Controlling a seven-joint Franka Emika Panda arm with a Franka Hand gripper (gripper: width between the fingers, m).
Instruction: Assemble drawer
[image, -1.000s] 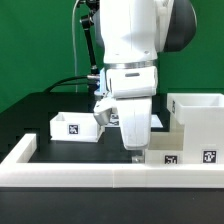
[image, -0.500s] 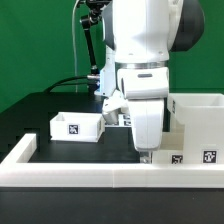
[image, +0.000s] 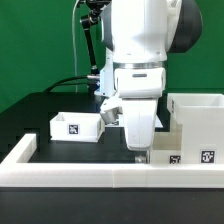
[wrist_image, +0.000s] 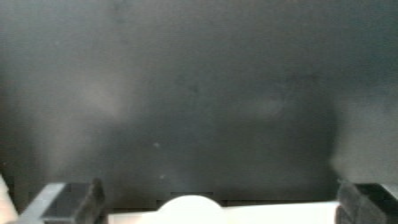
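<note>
In the exterior view, a white robot arm (image: 135, 45) fills the middle of the scene, reaching down over a black table (image: 40, 108) with a green backdrop (image: 30, 45) behind it. Its gripper (image: 140, 150) hangs low at the near side of the table, just behind a white rail (image: 90, 174) that runs along the near edge and turns back at the exterior view's left. The fingers are too hidden here to tell how they stand. On the exterior view's left of the arm, a small box (image: 75, 125), white and open at the top, rests on the table with a black-and-white tag on its near face. On the exterior view's right stands a big box (image: 195, 122), also white and open, with tags along its lower near face; the gripper is just beside it. In the wrist view, the gripper (wrist_image: 215, 192) is spread wide, its two dark fingers (wrist_image: 63, 203) well apart over the dark table (wrist_image: 196, 90). Between them, touching neither, shows a blurred white rounded shape (wrist_image: 187, 208); what it is cannot be told.
</note>
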